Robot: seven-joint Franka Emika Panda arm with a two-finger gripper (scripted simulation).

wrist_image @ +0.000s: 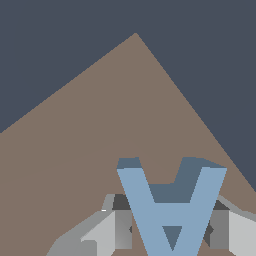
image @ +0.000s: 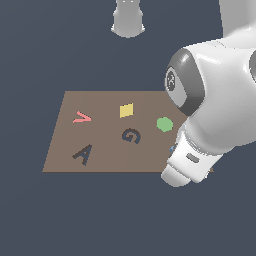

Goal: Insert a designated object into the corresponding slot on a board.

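The light-blue A block [wrist_image: 170, 210] stands between my gripper's [wrist_image: 170, 227] two fingers [wrist_image: 122, 220], which press on its outer legs; the gripper is shut on it. In the exterior view only a blue sliver of the block [image: 172, 148] shows beside the white wrist, over the brown board's [image: 107, 160] right end; the fingers are hidden there. The dark A-shaped slot [image: 83, 154] lies at the board's near corner on the exterior view's left, far from the gripper. Whether the block is lifted off the board [wrist_image: 100, 150] cannot be told.
On the board are a pink V piece [image: 82, 118], a yellow diamond [image: 126, 110], a green hexagon [image: 164, 124] and a dark G-shaped recess [image: 131, 135]. The arm's white base [image: 128, 20] stands behind the board. The bulky arm links [image: 215, 95] cover the board's right end.
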